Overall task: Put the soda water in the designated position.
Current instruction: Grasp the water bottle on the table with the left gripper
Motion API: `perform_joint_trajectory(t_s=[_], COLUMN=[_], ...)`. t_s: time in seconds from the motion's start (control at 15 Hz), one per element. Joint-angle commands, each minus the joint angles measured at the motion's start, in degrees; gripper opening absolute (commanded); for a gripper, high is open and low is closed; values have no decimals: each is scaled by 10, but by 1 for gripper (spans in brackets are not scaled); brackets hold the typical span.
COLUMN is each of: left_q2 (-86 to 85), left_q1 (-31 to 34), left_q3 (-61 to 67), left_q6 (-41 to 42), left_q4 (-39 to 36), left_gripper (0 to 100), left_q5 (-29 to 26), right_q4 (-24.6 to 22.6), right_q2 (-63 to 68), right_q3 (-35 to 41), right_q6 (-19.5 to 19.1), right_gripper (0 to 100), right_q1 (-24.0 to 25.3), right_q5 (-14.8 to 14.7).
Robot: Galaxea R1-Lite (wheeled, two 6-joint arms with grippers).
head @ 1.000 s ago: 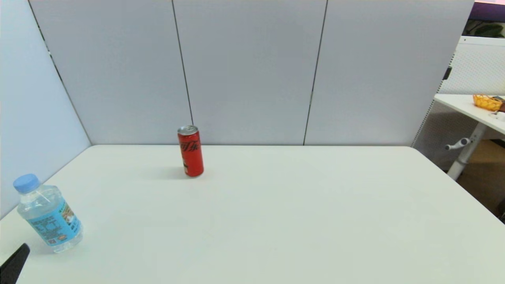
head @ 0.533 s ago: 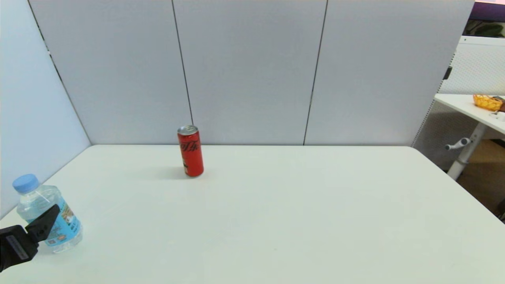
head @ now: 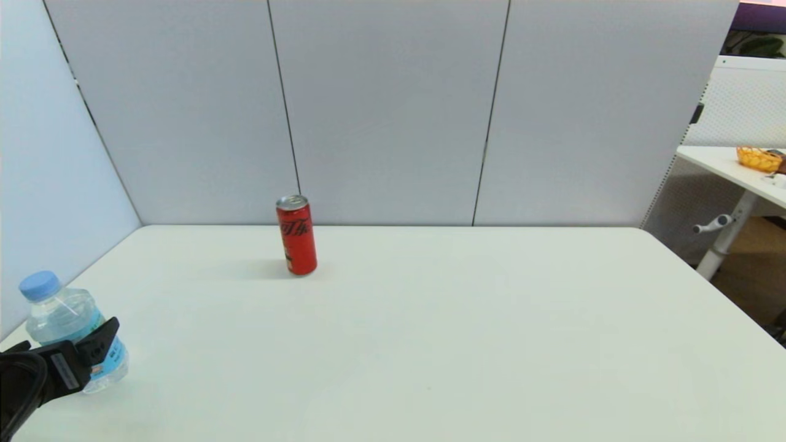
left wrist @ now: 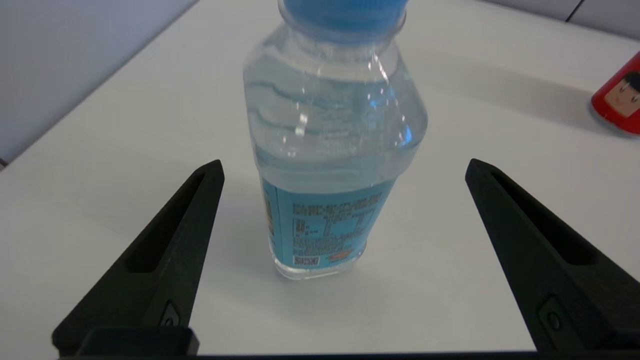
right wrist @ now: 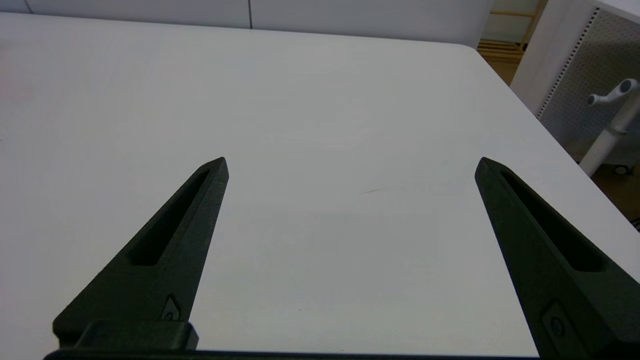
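Soda water [head: 64,334] stands upright on the white table [head: 430,344] at its near left corner, close to the left side panel [head: 43,184]; light-blue cap on, sky-blue label facing the left wrist camera, base flat on the tabletop. Left gripper [left wrist: 342,167] is at bottle height with its 2 fingers spread wide, 1 on each side of the bottle, both clear of it with table visible in the gaps. In the head view 1 finger [head: 98,347] overlaps the lower label. Red can [head: 296,235] stands upright near the back wall, well apart from the bottle. Right gripper [right wrist: 350,165] hangs over bare tabletop, fingers spread, holding nothing; not visible from the head camera.
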Motion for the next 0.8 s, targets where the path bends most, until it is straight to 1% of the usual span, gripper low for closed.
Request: perform_joint_trajectory(t_s=[0.07, 0.53, 0.8], left_q2=[12, 65, 90], left_q1=[0, 0, -1], left_q3=[6, -13, -12], left_q6=[-1, 2, 3], left_q4=[-7, -75, -90], left_gripper=[100, 100, 100], left_q5=[0, 0, -9], right_q4=[0, 0, 0], right_q2=[0, 0, 0], right_q3=[0, 0, 0], right_q6=[0, 0, 0], right_gripper=[100, 100, 100], right_q1=[1, 0, 0], right_q5=[0, 0, 1])
